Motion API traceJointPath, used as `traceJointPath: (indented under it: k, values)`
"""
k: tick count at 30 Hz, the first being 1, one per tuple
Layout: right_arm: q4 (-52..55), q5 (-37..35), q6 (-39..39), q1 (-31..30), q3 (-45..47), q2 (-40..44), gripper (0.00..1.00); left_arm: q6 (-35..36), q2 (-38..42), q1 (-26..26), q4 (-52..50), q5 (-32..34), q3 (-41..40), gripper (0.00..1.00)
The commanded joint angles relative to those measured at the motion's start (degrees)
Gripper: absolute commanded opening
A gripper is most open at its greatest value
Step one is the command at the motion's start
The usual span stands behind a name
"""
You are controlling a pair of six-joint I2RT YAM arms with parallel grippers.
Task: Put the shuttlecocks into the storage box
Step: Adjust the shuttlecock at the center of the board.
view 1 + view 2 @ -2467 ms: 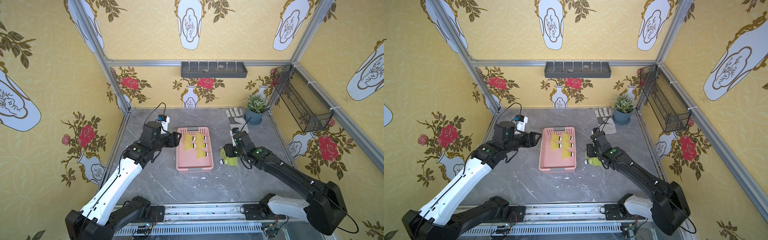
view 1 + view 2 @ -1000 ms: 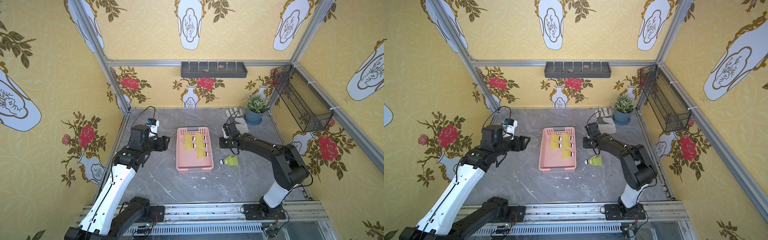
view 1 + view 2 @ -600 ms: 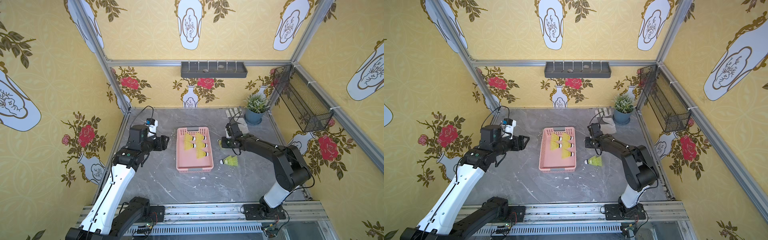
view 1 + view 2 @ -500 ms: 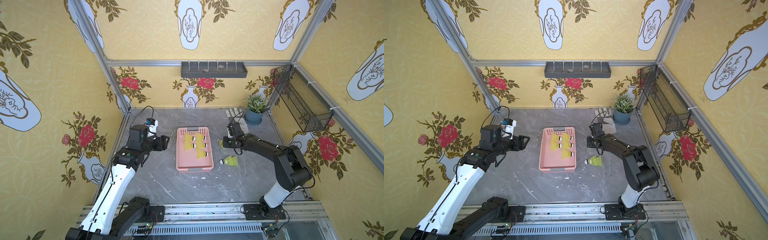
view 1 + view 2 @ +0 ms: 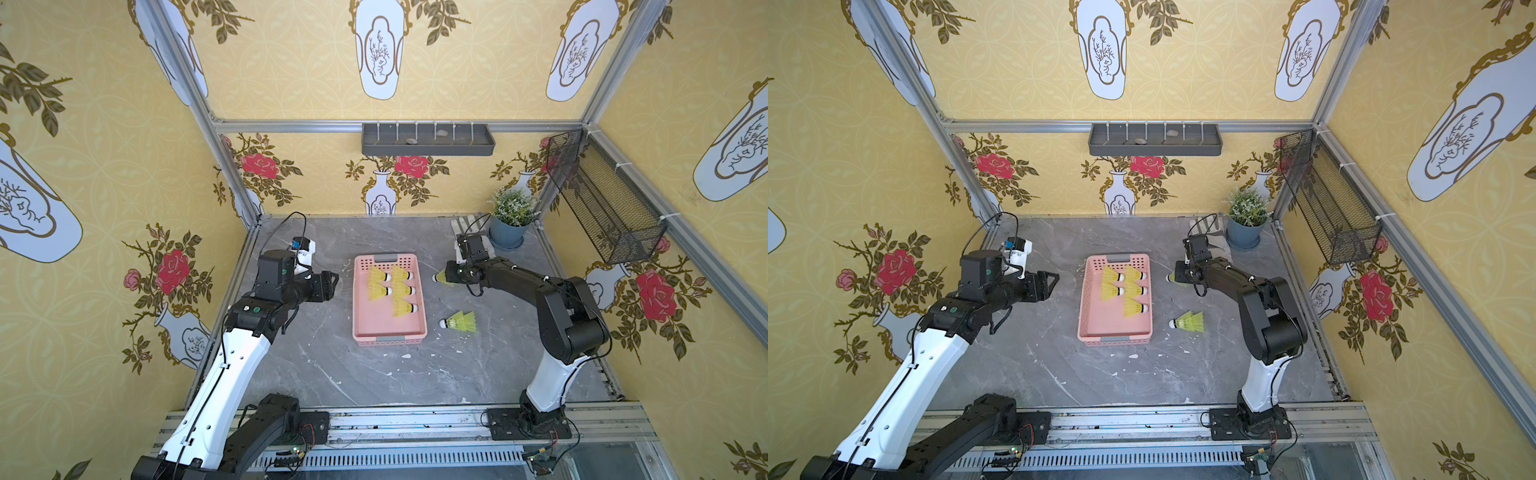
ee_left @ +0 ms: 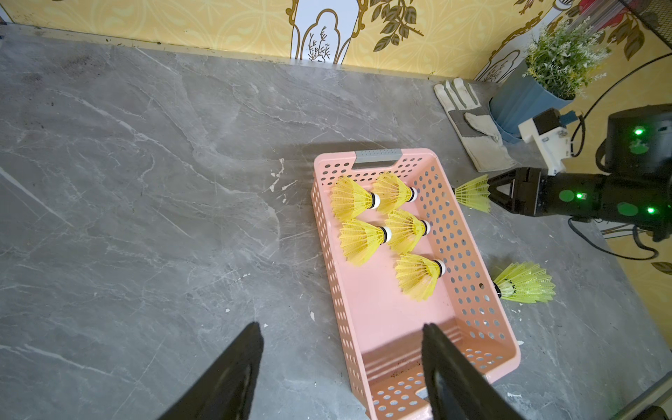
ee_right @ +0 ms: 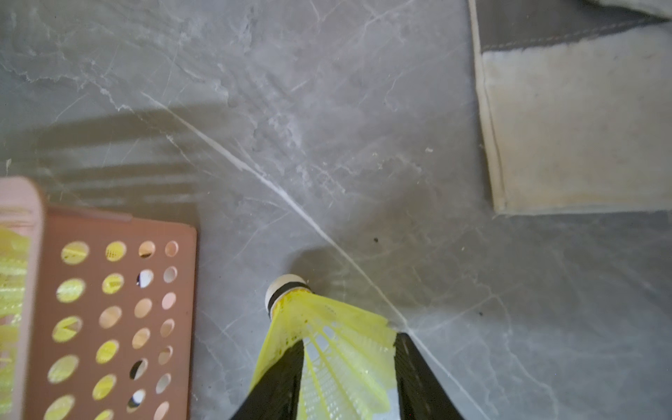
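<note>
The pink storage box [image 5: 365, 328] lies mid-table with several yellow-green shuttlecocks [image 5: 392, 289] inside. A loose shuttlecock [image 5: 459, 322] lies on the table to its right. Another shuttlecock [image 5: 439, 277] lies beside the box's far right corner, white tip toward the box. My right gripper [image 5: 449, 275] is at this one's skirt. In the right wrist view my right gripper [image 7: 347, 340] has its jaws apart, straddling the skirt [image 7: 338, 327], and the tip rests on the table. My left gripper [image 5: 332, 284] hangs open left of the box, nothing between its fingers [image 6: 254, 338].
A grey-and-white work glove [image 5: 461, 226] and a potted plant [image 5: 509, 232] sit at the back right, just behind my right wrist. A dark grey tray [image 5: 428, 141] hangs on the back wall and a black wire basket [image 5: 602, 208] on the right wall.
My right gripper has moved a little toward the back wall and its jaws have parted around the shuttlecock's skirt. The left arm has stayed put.
</note>
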State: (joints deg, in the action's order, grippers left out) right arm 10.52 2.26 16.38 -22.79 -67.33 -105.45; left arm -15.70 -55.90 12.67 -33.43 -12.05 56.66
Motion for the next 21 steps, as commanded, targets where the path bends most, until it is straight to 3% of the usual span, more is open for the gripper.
traceJointPath:
  k: [1,8,14,21]
  values:
    - [0.6,-0.5,-3.1,1.2,-3.1,-2.1,0.48,-0.1,0.1,-0.1,1.0,-0.6,-0.5,0.71]
    - [2.5,3.2,-5.3,3.9,-10.2,-7.3,0.53,-0.2,0.1,-0.1,0.9,-0.5,-0.5,0.71]
    - [5.7,2.0,-8.0,4.7,-16.9,-10.0,0.57,-0.2,0.1,-0.2,0.8,-0.5,-0.5,0.71]
    - [6.8,0.7,-5.3,4.7,-17.3,-8.1,0.60,-0.2,0.3,-0.3,0.8,-0.3,-0.5,0.71]
